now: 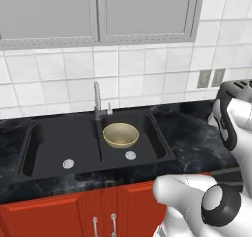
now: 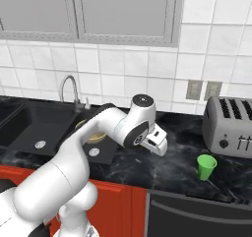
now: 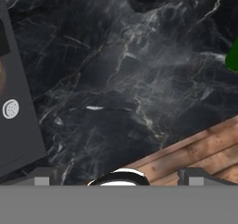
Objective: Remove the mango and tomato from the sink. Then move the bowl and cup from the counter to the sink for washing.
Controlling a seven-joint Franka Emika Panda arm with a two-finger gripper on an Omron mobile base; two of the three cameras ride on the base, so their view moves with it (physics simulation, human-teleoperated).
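Observation:
The tan-yellow bowl (image 1: pixel 120 135) sits in the right basin of the black sink (image 1: pixel 59 137), next to its silver drain. In the right base view the bowl (image 2: pixel 98 136) is partly hidden behind my arm. On the dark marble counter, in front of the toaster, stands the green cup (image 2: pixel 206 166), upright. My gripper (image 2: pixel 160 145) hovers open and empty above the counter between the sink (image 2: pixel 29 123) and the cup. The hand view looks down on bare counter, with the sink's wall (image 3: pixel 18 102) at left and the cup's edge (image 3: pixel 233 56) at right. Mango and tomato are out of view.
A grey toaster (image 2: pixel 231 125) stands at the back right under two wall outlets (image 2: pixel 203 90). The curved faucet (image 1: pixel 97 101) rises behind the sink's divider. Red cabinet doors (image 1: pixel 59 214) run below the counter's front edge. Bare counter (image 2: pixel 182 142) lies between gripper and cup.

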